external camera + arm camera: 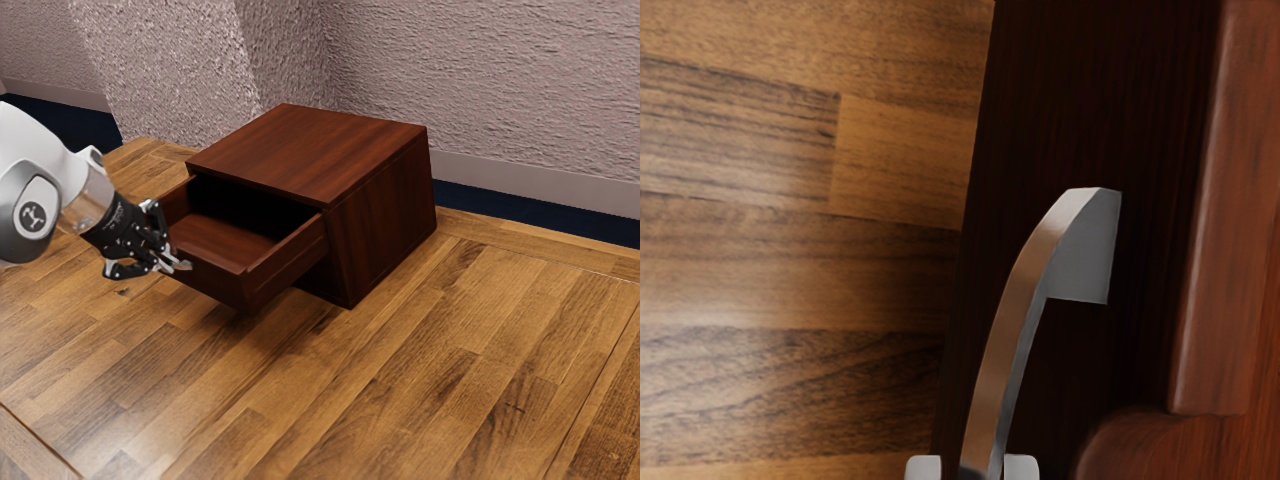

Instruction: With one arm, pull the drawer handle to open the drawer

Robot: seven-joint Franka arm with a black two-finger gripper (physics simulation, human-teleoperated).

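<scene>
Look to the left of the exterior view: your arm [45,190] comes in from the left edge, and the claw [168,263] sits at the front of the drawer [250,255], well left of centre. The drawer is pulled well out of the cabinet [330,150]. You can see down into its hollow, with the cabinet's top overhanging only the back part of it. The cabinet stands in the upper middle of the frame on the plank worktop [420,380], and the drawer juts from it toward the lower left.

The claw is closed to a narrow gap around the handle [181,264], a small silver bar on the drawer front. One finger lies on each side of the bar, and the claw points toward the frame's right, into the drawer face.

In the wrist view the handle is a curved metal strap that rises from the bottom edge and bends to meet the dark drawer front at mid-frame, right of centre. Two pale fingertips [923,468] peek in at the bottom edge, one on either side of the strap and hard against it, so you have hold of the handle. Worktop planks cover the left half of that view, and a lighter, reddish edge of the drawer runs down the right side.
</scene>
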